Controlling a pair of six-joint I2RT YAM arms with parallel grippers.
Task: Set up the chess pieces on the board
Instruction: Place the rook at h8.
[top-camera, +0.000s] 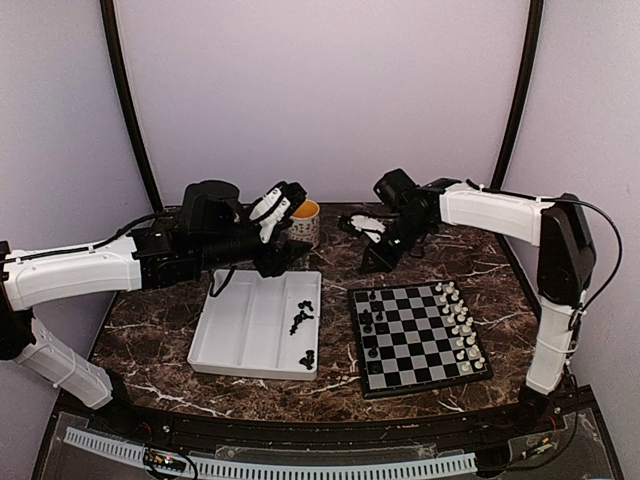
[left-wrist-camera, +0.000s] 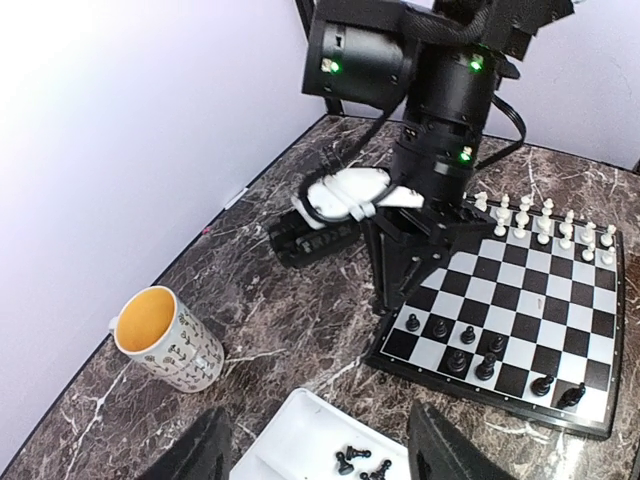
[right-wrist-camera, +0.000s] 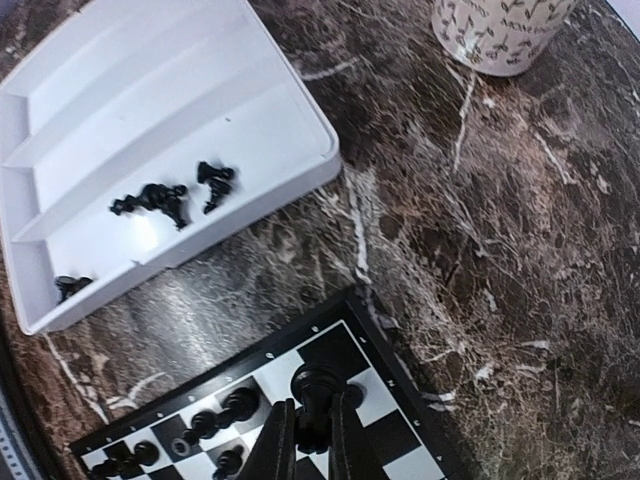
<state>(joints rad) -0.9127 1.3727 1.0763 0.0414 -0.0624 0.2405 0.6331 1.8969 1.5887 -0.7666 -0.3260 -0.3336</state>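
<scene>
My right gripper (right-wrist-camera: 305, 440) pinches a glossy black plastic chessman (right-wrist-camera: 315, 392) over the black-and-silver checked chessboard (right-wrist-camera: 385, 352), my left gripper (left-wrist-camera: 322, 448) gapes empty, and while the white chessmen (top-camera: 458, 318) look ranked, several loose black chessmen (top-camera: 301, 320) wait in the white compartmented plastic tray (top-camera: 240, 330).

You have tray (top-camera: 235, 335) left of board (top-camera: 415, 335), mug (top-camera: 306, 225) behind tray. Pieces (top-camera: 301, 320) in tray's right compartment, seemingly; more along board's side edges.

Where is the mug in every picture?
Top external: mug at the back centre, behind the white tray.
Left wrist: mug lower left, tray at the bottom edge.
Right wrist: mug top right corner, tray upper left.
Shared landmark: the white tray.
</scene>
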